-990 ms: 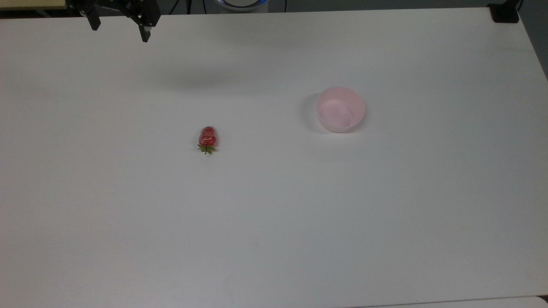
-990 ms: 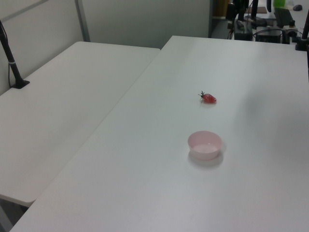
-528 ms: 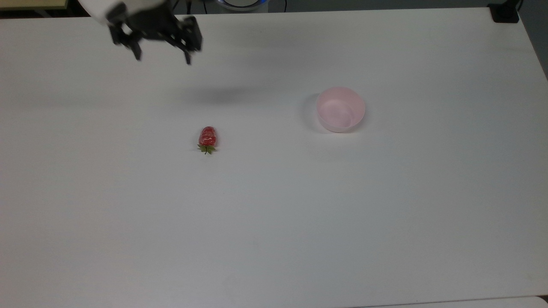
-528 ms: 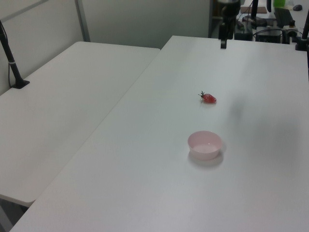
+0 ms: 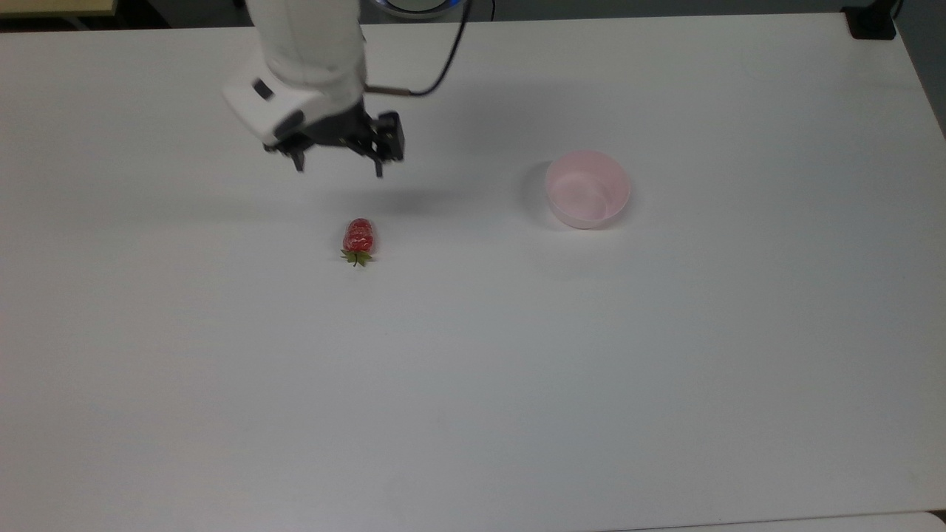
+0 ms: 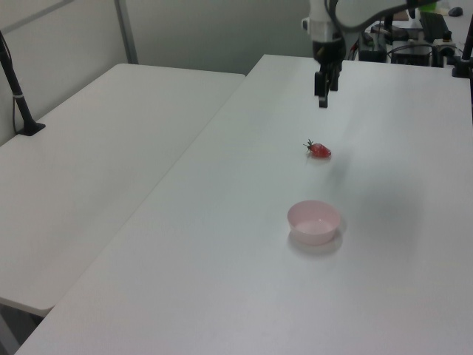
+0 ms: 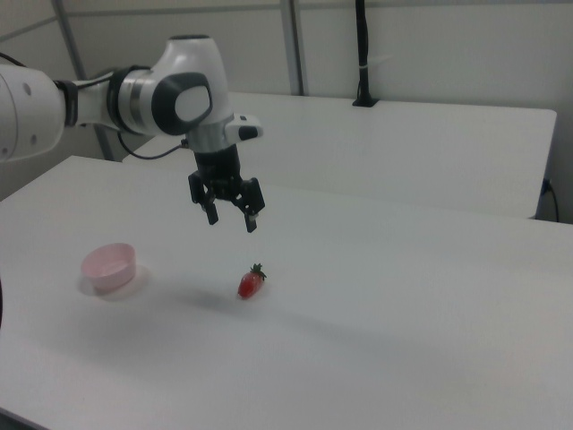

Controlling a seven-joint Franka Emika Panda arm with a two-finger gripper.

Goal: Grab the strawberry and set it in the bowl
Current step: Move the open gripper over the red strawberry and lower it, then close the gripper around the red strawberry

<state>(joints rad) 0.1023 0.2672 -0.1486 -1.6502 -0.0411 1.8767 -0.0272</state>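
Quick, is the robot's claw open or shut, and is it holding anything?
Gripper: open, holding nothing. It hangs above the strawberry, which lies on the table.

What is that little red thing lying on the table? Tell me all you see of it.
It is a strawberry, glossy red with pale speckles and a green leafy cap, plastic-looking. It lies on its side on the white table, cap toward the top view's bottom edge. Nothing else touches it: the open tool hangs above the table, and the pink bowl stands apart.

One strawberry (image 5: 359, 236), one bowl (image 5: 588, 189), one gripper (image 5: 338, 168).
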